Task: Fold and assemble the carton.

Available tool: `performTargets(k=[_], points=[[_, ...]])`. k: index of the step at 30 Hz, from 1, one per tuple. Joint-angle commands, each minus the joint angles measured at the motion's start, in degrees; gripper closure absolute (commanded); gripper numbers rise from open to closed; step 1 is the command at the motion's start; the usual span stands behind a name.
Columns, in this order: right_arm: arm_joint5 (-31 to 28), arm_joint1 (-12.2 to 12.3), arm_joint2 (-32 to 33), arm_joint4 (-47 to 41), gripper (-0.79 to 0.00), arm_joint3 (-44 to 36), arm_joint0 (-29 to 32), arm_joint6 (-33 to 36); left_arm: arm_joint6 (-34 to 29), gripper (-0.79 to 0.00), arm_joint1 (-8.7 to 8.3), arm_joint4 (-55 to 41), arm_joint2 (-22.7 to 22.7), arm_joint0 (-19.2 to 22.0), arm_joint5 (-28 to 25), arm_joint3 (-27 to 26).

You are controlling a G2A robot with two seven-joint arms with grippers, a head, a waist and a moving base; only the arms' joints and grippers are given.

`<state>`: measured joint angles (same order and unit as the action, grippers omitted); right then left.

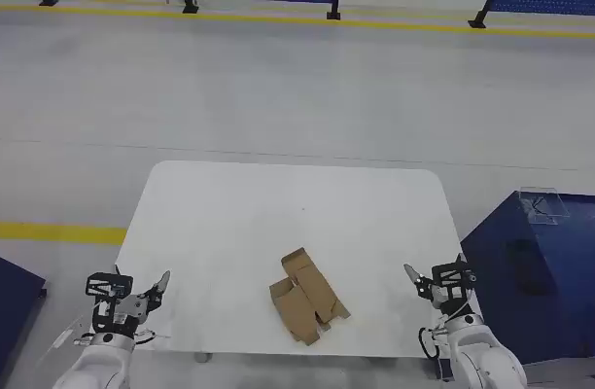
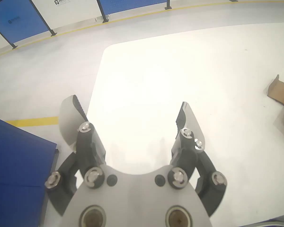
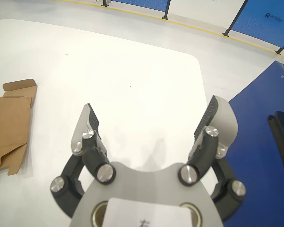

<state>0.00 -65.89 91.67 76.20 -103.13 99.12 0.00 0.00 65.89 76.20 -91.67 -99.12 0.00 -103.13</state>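
"Top view: where's the carton [image 1: 307, 297]?"
"Lying flattened on the table [image 1: 278, 204], near the front edge, between the 2 arms."
"Grippers?"
"Left gripper [image 2: 129, 101] is spread wide and holds nothing, by the table's left front corner. Right gripper [image 3: 151, 101] is likewise released, at the right edge. Both are well apart from the carton."

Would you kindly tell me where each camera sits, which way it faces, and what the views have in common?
Top view: above the arms, looking down at the table, carton between left gripper and right gripper.
Left wrist view: on the left wrist, looking across the table; its open fingers show.
Right wrist view: likewise on the right wrist; open fingers show.
Shared: both wrist views catch the carton at their edge.
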Motion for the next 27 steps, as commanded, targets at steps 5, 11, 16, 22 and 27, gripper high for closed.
performTargets(k=[5,11,16,22,27], points=[[0.0,0.0,0.0,0.0,-0.784,0.0,0.0,0.0,0.0,-0.653,0.0,0.0,0.0,0.0,0.0,0.0],[0.0,0.0,0.0,0.0,-0.785,0.0,0.0,0.0,-5.8,-0.785,0.52,-11.6,0.9,-0.2,-1.9,-3.7],[0.0,0.0,0.0,0.0,-0.785,0.0,0.0,0.0,-26.0,-0.785,0.64,-44.4,-1.4,-1.3,-7.9,-11.5],[0.0,0.0,0.0,0.0,-0.785,0.0,0.0,0.0,-46.8,-0.785,0.28,-72.8,-0.2,4.4,-7.8,-8.2],[0.0,0.0,0.0,0.0,-0.785,0.0,0.0,0.0,-54.3,-0.785,0.52,-86.5,4.0,11.4,-6.6,0.9]])
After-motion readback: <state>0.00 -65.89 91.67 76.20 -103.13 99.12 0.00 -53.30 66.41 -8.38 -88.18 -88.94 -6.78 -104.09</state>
